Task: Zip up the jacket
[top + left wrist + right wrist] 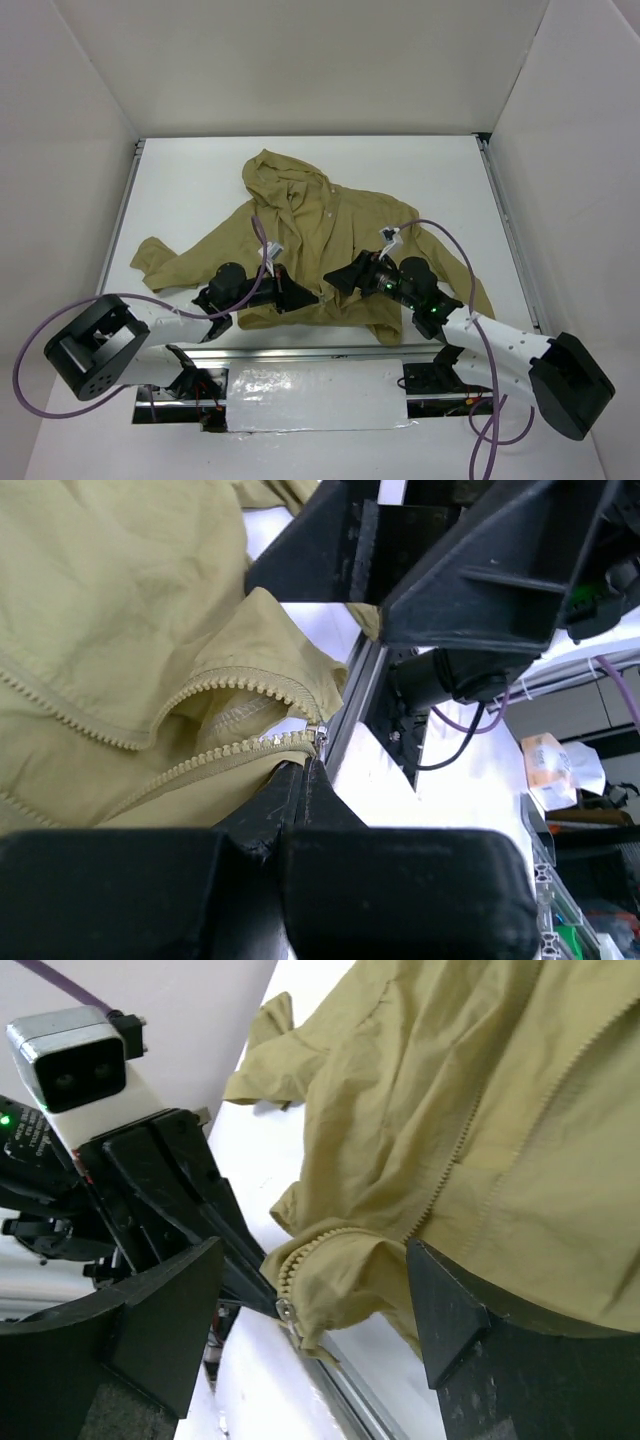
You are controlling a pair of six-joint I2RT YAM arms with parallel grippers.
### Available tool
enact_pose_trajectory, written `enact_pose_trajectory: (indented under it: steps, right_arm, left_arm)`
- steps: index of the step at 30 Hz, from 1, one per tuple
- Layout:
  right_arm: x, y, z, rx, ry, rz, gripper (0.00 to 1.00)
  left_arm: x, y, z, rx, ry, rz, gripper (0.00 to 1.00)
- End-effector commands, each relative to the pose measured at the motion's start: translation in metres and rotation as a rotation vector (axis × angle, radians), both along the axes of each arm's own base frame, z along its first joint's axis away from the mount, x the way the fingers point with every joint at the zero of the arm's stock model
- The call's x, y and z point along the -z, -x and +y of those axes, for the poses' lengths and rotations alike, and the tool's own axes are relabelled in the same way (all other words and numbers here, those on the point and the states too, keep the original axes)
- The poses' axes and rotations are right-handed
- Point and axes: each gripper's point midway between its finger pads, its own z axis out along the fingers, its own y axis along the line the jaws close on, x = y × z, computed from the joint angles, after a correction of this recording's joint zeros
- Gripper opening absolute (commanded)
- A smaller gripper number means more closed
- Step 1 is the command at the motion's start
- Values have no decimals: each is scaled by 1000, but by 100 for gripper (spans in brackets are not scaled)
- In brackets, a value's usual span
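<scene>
Clamping the left gripper (308, 780) fully shut on the jacket (110, 610) at the hem, just below the zipper slider (321, 734). Holding the right gripper (312, 1260) wide apart, gripping nothing, straddling the same bunched hem corner. Lying spread on the white table (440, 180), hood (285, 175) toward the far side, hem at the near edge. Judging by the teeth gaping apart above the slider: seating perhaps done, nearly the whole pull remaining. Reaching low and forward with both arms, converging at the hem's middle, wrists nearly level with the cloth.
</scene>
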Motion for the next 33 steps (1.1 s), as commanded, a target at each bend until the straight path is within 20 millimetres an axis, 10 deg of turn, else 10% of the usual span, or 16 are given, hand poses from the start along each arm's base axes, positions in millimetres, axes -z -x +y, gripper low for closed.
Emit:
enact_pose_trajectory:
  steps: [1,15,33]
  right_arm:
    - [-14,1,-4,-28,15,-54,81]
    - [16,63,-6,-199,-47,84,72]
    - [11,71,15,-239,-160,116,47]
  left_arm:
    - [-23,4,-6,54,96,-70,3]
    - [-22,0,-11,72,128,-58,1]
    - [-25,1,-12,77,157,-51,0]
